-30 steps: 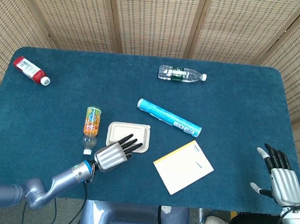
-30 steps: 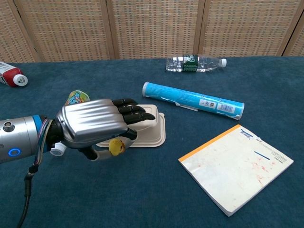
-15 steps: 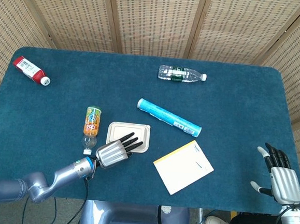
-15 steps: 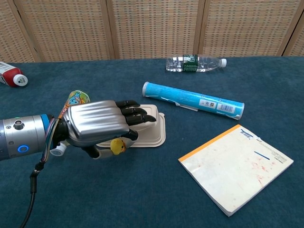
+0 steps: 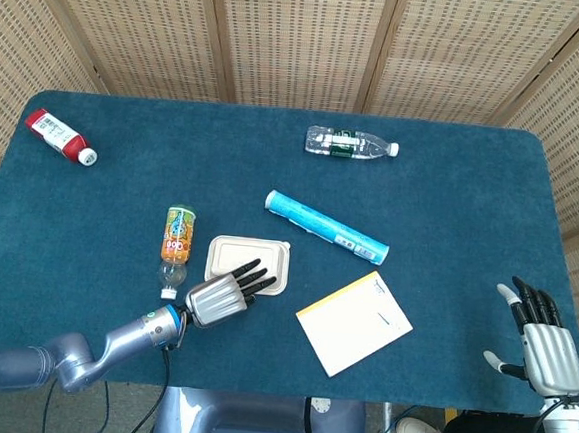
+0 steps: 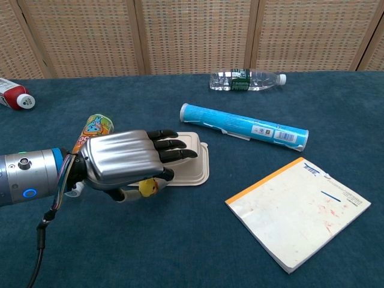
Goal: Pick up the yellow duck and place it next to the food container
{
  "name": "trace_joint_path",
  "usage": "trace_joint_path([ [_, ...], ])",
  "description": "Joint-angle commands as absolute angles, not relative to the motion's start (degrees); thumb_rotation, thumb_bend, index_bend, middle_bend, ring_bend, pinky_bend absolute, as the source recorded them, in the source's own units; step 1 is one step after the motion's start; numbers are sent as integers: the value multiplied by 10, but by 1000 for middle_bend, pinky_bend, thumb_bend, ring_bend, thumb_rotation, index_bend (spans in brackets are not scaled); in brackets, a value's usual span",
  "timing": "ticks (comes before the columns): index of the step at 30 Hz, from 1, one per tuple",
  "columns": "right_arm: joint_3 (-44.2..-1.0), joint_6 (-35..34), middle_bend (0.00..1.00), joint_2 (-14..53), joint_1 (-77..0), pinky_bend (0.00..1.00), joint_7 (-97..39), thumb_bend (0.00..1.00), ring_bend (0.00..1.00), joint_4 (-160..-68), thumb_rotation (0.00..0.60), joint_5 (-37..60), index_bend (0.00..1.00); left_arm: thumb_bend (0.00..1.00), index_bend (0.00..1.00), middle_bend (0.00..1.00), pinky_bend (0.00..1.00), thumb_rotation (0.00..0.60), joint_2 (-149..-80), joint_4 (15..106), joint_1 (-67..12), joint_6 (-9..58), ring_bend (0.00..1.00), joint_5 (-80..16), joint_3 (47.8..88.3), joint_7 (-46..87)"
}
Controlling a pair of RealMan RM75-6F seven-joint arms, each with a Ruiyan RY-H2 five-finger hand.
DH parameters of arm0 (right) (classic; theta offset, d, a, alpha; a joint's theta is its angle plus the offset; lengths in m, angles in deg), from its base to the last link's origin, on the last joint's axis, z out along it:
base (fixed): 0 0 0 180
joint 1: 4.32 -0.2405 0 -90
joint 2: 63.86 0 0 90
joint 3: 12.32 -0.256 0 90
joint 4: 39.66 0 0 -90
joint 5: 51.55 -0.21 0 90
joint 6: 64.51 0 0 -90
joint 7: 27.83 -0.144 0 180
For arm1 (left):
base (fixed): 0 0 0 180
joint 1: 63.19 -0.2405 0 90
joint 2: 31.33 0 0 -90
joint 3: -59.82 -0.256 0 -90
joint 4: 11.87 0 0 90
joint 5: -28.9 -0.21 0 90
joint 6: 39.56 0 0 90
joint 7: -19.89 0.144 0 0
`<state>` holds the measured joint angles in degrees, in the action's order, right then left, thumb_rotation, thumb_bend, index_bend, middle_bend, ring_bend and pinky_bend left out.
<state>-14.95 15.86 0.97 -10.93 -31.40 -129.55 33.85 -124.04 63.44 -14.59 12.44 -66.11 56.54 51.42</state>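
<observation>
The small yellow duck (image 6: 147, 187) shows under my left hand (image 6: 129, 162), pinched between the thumb and a finger, just above the blue cloth. It sits at the front left edge of the beige food container (image 6: 197, 167). The hand's dark fingers stretch out over the container's lid. From the head view the left hand (image 5: 221, 296) covers the duck and overlaps the near edge of the food container (image 5: 250, 252). My right hand (image 5: 539, 345) rests open at the table's front right corner, far from both.
An orange drink bottle (image 5: 175, 248) lies just left of the container. A blue tube (image 5: 326, 226) lies behind it and a notepad (image 5: 353, 323) to its right. A clear water bottle (image 5: 350, 143) and a red bottle (image 5: 60, 136) lie farther back.
My left hand has sunk a little toward the cloth with the duck, and its fingers have straightened over the container. The right hand has not moved.
</observation>
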Motion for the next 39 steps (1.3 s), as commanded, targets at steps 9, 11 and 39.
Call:
trace_joint_path([
  [9,-149,161,0,10,-109,0,-315,0,0,-1295,600,341,94,391,254,0,0,600,-1242,630,-152,126,0,-656,567,527],
  [11,-149,162,0,9,-108,0,-315,0,0,-1295,600,342,94,391,215,0,0,600,-1242,631,-153,128,0,-658,567,528],
  [39,-147,184,0,14,-104,0,-316,0,0,-1289,600,363,93,378,0,0,0,600,-1038,891,-367,461,0,-634,566,492],
])
